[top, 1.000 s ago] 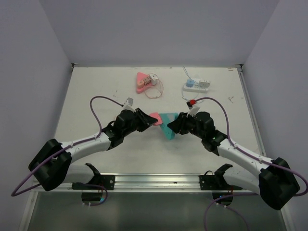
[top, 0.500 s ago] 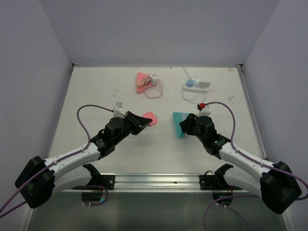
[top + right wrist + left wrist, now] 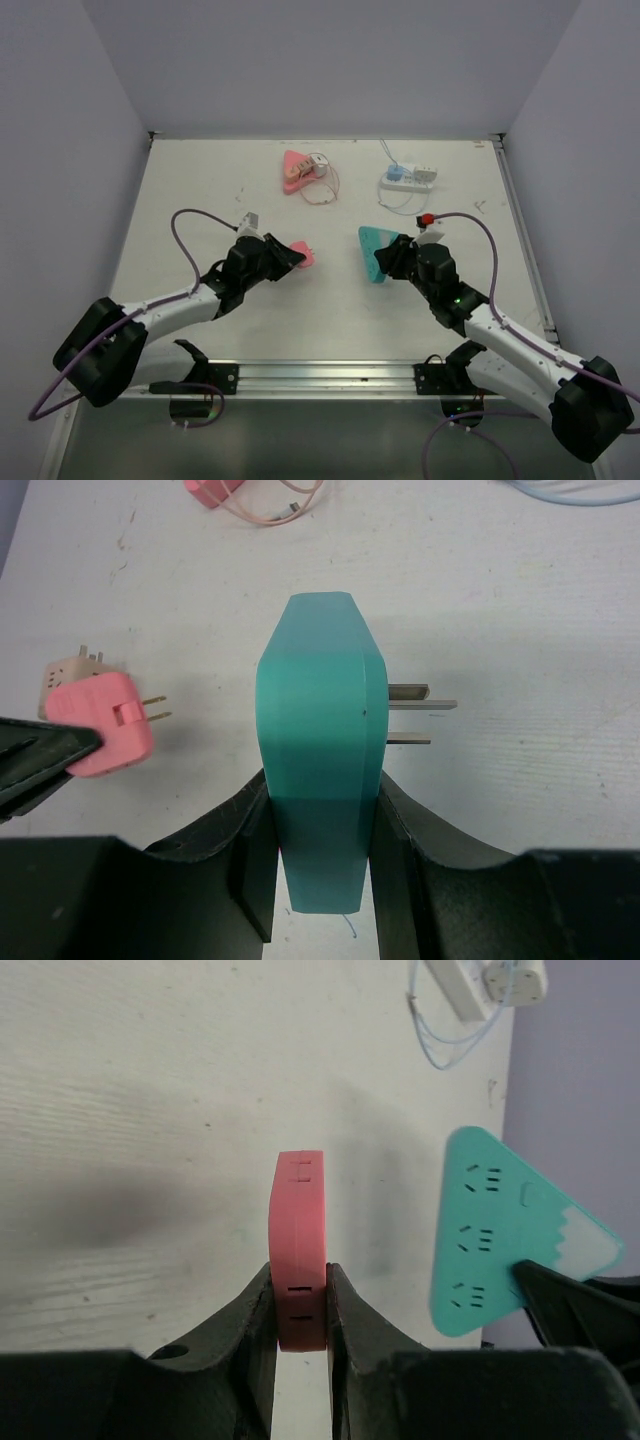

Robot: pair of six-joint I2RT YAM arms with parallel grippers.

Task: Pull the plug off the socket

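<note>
The small pink square plastic plug (image 3: 303, 258) and the teal triangular plastic socket block (image 3: 372, 250) are separated. In the top view they lie a little left and a little right of the middle of the frame, with bare white table (image 3: 200, 180) between them.

The left gripper (image 3: 290, 257) is clamped on the pink plug. In the left wrist view its two black fingers (image 3: 258, 1312) press on both flat sides of the plug (image 3: 298, 1250) at the lower middle of the frame, and the plug stands on edge between them with small slots visible on its narrow face. The teal block (image 3: 480, 1240) appears to the right of it in that view, showing its face with three groups of slots.

The right gripper (image 3: 390, 258) is clamped on the teal block. In the right wrist view the block (image 3: 320, 770) stands on edge in the middle of the frame, its lower part between the two black fingers (image 3: 250, 850), and metal prongs (image 3: 415, 705) stick out from its right side. The pink plug (image 3: 100, 725) is at the left edge of that view, with two thin pins pointing toward the teal block but not touching it.

At the upper middle of the top view lie a pink triangular socket block with a thin cable (image 3: 297, 170) and, to the right of it, a white power strip with a blue plug (image 3: 405, 178).
</note>
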